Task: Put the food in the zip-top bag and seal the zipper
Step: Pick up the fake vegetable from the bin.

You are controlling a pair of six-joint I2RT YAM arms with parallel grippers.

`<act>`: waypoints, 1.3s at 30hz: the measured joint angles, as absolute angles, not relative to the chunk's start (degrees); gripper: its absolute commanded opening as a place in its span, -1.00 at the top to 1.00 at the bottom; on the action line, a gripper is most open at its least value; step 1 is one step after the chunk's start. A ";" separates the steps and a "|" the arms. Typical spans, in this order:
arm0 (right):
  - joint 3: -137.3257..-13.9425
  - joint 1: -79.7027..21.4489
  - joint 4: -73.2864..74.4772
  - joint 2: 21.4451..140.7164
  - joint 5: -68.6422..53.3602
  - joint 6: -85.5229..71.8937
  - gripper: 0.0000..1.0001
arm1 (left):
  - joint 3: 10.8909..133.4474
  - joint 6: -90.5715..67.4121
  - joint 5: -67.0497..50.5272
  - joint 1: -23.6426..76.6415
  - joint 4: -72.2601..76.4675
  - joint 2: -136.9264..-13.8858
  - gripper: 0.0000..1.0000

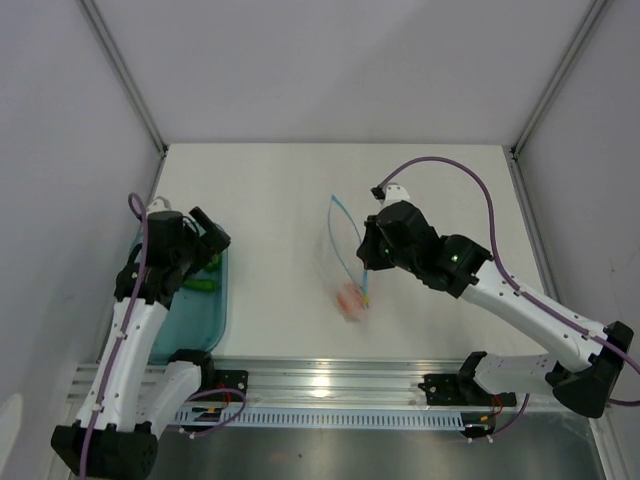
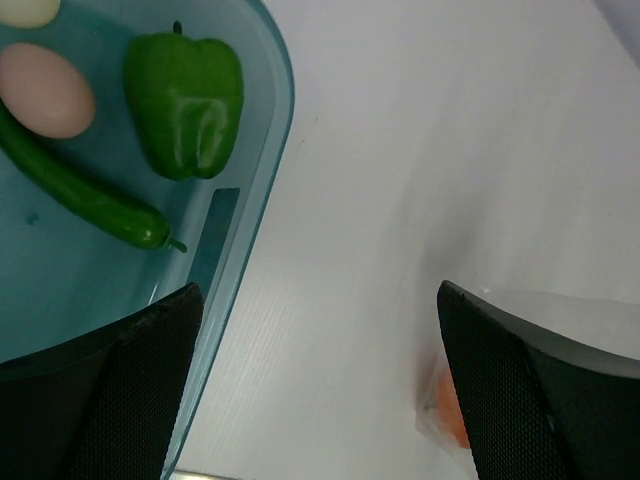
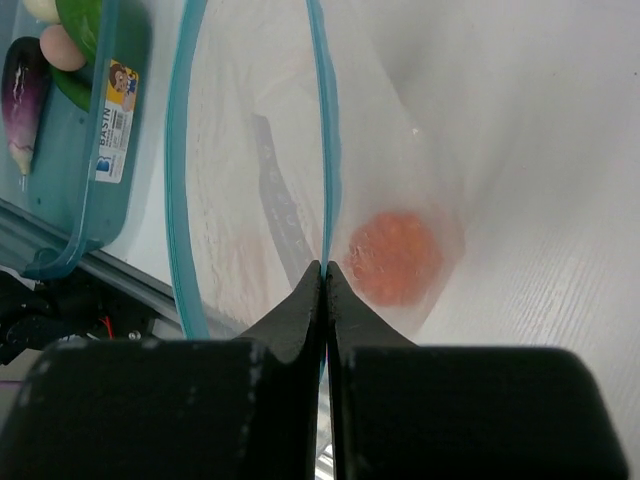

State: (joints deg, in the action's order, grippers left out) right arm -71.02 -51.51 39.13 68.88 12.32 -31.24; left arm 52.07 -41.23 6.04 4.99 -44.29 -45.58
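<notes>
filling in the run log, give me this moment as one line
left gripper: open, over teal tray edge | right gripper: shut on zipper | orange fruit: in zip-top bag

Clear bag (image 1: 345,262) hung from the right gripper over the table's (image 1: 260,200) centre, mouth agape, blue zipper (image 3: 323,150) unsealed, orange fruit (image 3: 395,257) inside. Pepper (image 2: 185,105), egg (image 2: 45,90), pod (image 2: 80,190) and eggplant (image 3: 25,100) lay in the left-edge tray (image 2: 70,285).

A flat white table (image 1: 270,200) carries a teal translucent plastic tray (image 1: 202,322) at its left edge. To the right of that tray, well apart from it, a clear floppy plastic zip-top bag (image 1: 338,262) with a light-blue mouth strip hangs above the tabletop, held by the right gripper.
</notes>
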 measured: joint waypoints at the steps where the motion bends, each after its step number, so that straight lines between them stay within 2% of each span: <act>1: -71.00 -51.51 39.11 68.84 12.29 -31.24 1.00 | 52.07 -41.01 5.56 4.51 -44.21 -47.40 -0.99; 7: -71.00 -51.51 39.18 67.75 12.75 -30.79 1.00 | 51.94 -41.08 5.19 2.59 -41.91 -57.52 -0.97; 15: -71.00 -51.51 39.83 66.74 15.22 -29.58 1.00 | 50.98 -43.18 5.43 -5.23 -37.67 -66.78 -0.87; 32: -70.98 -51.51 40.01 66.85 15.59 -28.58 1.00 | 54.22 -46.11 6.55 -6.02 -33.76 -82.98 -0.88; 39: -70.91 -51.51 39.99 66.85 15.59 -28.58 1.00 | 54.85 -46.85 7.38 -6.04 -33.71 -85.62 -0.85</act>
